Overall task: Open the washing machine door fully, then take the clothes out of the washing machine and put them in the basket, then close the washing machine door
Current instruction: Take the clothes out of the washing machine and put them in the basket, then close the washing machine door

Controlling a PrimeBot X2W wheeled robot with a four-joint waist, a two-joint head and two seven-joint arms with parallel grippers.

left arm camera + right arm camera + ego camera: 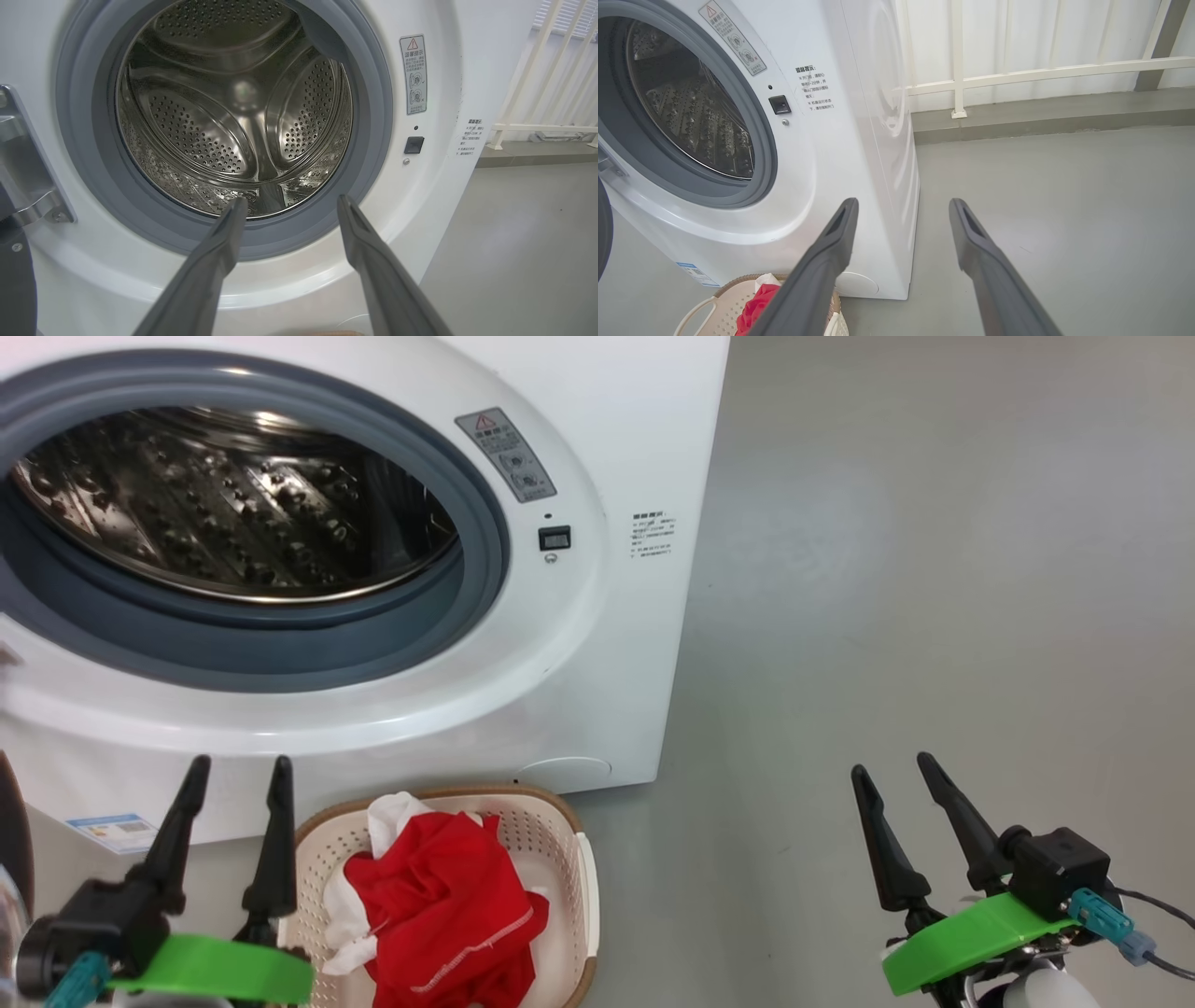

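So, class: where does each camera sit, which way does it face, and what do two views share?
Head view: on the head, looking forward and down at the washing machine, the basket of clothes and the floor; left gripper and right gripper, jaws open.
Left wrist view: on the left wrist, facing into the drum; own jaws at bottom.
Right wrist view: on the right wrist, facing the washing machine's corner, floor and railing; own jaws.
Shared: head and right wrist views both show the basket.
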